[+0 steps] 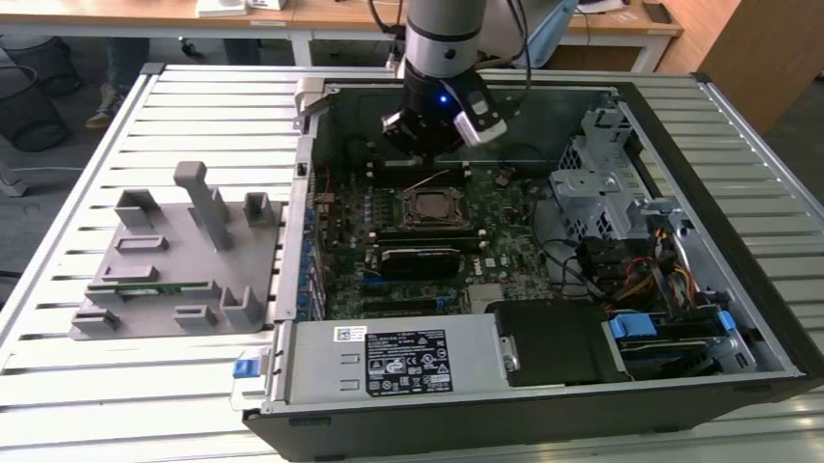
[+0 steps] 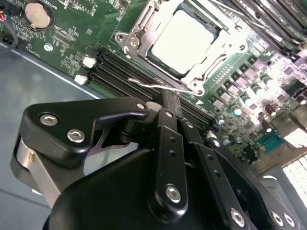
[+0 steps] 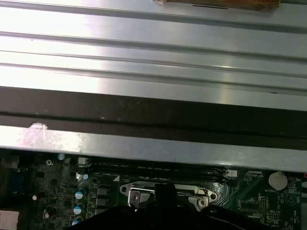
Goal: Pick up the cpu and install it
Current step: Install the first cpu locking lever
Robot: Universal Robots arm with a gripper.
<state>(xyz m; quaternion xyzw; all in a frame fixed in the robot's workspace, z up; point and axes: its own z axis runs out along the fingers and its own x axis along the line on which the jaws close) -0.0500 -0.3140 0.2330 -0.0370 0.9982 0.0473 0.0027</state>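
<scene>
Inside the open case [image 1: 773,318], memory slots [image 2: 115,72] run just beside the socket [image 1: 429,207], between it and the case wall. A grey fixture [image 1: 174,260] holding a green stick [image 1: 152,286] stands outside the case. The arm [image 1: 445,39] reaches straight down over the socket's far edge. The gripper [image 2: 169,103] has its fingers pressed together, holding nothing. The cpu [image 2: 187,40] lies flat in the socket.

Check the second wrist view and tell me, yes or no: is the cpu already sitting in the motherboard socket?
Yes. In the second wrist view the cpu lies flat inside the socket's metal frame, its silvery top plate showing, beyond the pincer.
</scene>
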